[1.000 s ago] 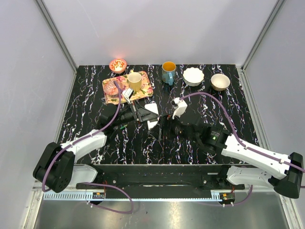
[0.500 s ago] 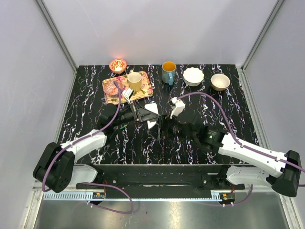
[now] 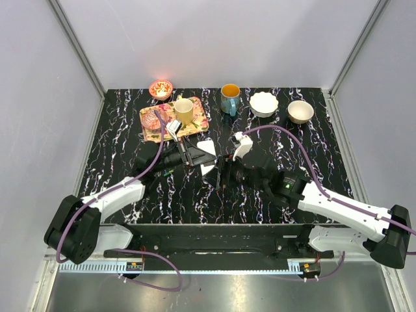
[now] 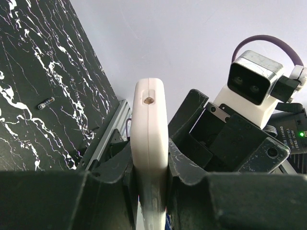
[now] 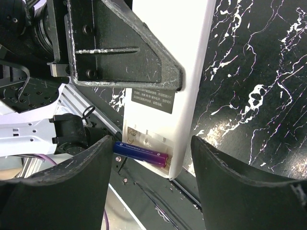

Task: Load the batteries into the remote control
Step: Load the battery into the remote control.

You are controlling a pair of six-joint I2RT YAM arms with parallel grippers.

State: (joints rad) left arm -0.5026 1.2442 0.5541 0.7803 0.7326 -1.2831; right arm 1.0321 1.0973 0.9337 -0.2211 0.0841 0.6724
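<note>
Over the middle of the bench (image 3: 117,130), your left fingers (image 4: 151,165) clamp the remote (image 4: 150,139) on edge. Your right fingers (image 5: 151,143) stand open astride its bay end. A purple battery (image 5: 141,152) lies 9-to-3 between them, closer to the 9 o'clock one. Only the right wrist shows this.

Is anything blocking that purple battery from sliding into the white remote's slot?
Nothing visible does. The purple battery lies at the open slot near the end of the remote, with one tip poking out past the remote's side. The left gripper clamps the remote farther up, clear of the slot.
</note>
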